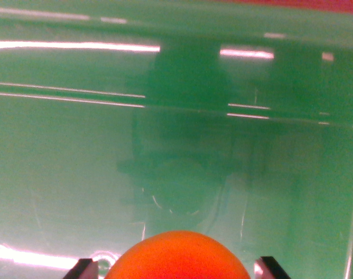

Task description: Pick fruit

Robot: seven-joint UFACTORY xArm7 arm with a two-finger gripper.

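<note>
Wrist view, looking down into a green plastic bin. Glossy floor and walls, with bright strip-light reflections along the far wall and a fainter one at the lower left corner. Dark, blurred reflection of the arm and camera housing at centre of the bin floor. Rim of the bin running across the top of the frame; a sliver of red surface beyond it at the upper right.

Orange fruit at the bottom centre of the frame — round, smooth-skinned, only its upper dome visible, the rest cut off by the lower edge. Positioned directly between the two dark fingertips of the gripper, one tip showing at the wrist view's left of the fruit, the other at the wrist view's right. Both tips close against the fruit's sides, jaws spread to about the fruit's width. Actual contact hidden at the frame edge — cannot tell whether the claw is clamped on the fruit or merely straddling it. Cannot tell either whether the fruit rests on the bin floor or hangs above it.
</note>
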